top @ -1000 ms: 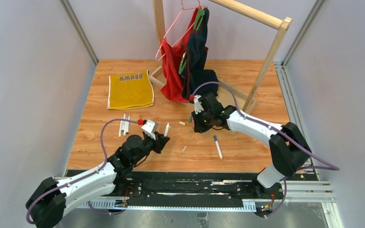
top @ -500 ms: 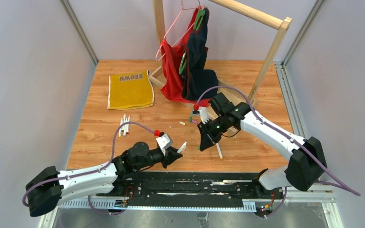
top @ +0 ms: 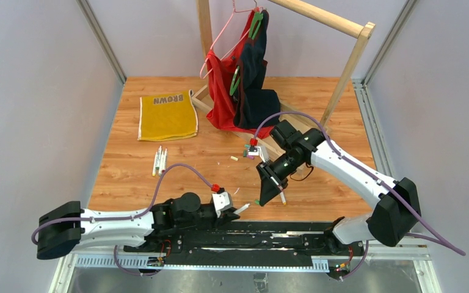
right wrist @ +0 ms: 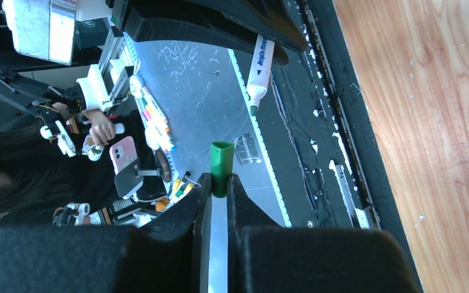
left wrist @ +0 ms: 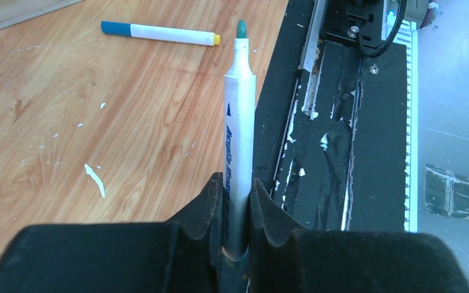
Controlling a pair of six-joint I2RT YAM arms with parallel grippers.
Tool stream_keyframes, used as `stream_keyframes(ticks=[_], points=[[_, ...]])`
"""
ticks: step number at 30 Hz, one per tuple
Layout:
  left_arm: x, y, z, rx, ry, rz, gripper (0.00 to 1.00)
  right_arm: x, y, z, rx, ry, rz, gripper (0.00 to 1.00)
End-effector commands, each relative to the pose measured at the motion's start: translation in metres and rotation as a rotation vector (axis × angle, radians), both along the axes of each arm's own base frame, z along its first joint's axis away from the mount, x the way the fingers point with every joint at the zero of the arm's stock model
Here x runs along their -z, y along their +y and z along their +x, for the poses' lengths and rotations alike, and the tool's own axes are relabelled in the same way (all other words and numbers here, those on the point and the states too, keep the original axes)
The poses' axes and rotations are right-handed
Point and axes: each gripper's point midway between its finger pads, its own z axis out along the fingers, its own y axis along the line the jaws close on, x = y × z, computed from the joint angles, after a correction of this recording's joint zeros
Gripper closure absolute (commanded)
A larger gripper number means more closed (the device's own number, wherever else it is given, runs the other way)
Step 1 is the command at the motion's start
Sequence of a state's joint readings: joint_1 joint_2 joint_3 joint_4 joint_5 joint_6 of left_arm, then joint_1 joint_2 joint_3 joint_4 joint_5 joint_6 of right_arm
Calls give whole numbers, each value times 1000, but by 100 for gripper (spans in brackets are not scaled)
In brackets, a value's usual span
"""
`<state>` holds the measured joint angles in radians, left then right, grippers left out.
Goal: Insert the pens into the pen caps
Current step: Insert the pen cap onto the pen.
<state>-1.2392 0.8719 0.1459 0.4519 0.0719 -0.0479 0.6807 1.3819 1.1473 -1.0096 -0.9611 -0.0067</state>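
My left gripper [top: 232, 212] [left wrist: 238, 186] is shut on a white-barrelled pen [left wrist: 239, 140] [top: 242, 209], whose bare green tip points away from the jaws, over the table's near edge. My right gripper [top: 261, 198] [right wrist: 218, 183] is shut on a green pen cap [right wrist: 221, 160] [top: 257, 202], open end outward. In the right wrist view the held pen [right wrist: 260, 61] hangs a short gap above and to the right of the cap, apart from it. Another pen [left wrist: 159, 33] [top: 283, 198] lies on the wood under the right gripper. Four pens [top: 159, 160] lie at the left.
Small loose caps [top: 248, 152] and a yellow bit [top: 234, 159] lie mid-table. A yellow cloth [top: 168, 115] lies at the back left. A wooden rack [top: 342, 73] with red and dark garments [top: 241, 79] stands at the back. The black base rail [top: 250, 235] runs along the near edge.
The left arm has swung down and right to the near edge with its pen. The right gripper has come from mid-table toward the near edge, bringing the green cap close to the pen tip.
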Motion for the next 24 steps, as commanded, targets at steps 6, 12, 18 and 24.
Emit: stream_keyframes(ticks=[6, 12, 18, 24], points=[[-26, -13, -7, 42, -61, -67, 100, -5, -2, -19, -43, 69, -13, 100], [-27, -12, -9, 47, -66, -72, 100, 6, -5, -24, -54, 74, -72, 100], [-28, -14, -13, 62, -70, -70, 100, 9, -3, -24, -65, 84, -83, 100], [-28, -15, -16, 74, -65, -73, 100, 12, -2, -26, -74, 95, -94, 99]])
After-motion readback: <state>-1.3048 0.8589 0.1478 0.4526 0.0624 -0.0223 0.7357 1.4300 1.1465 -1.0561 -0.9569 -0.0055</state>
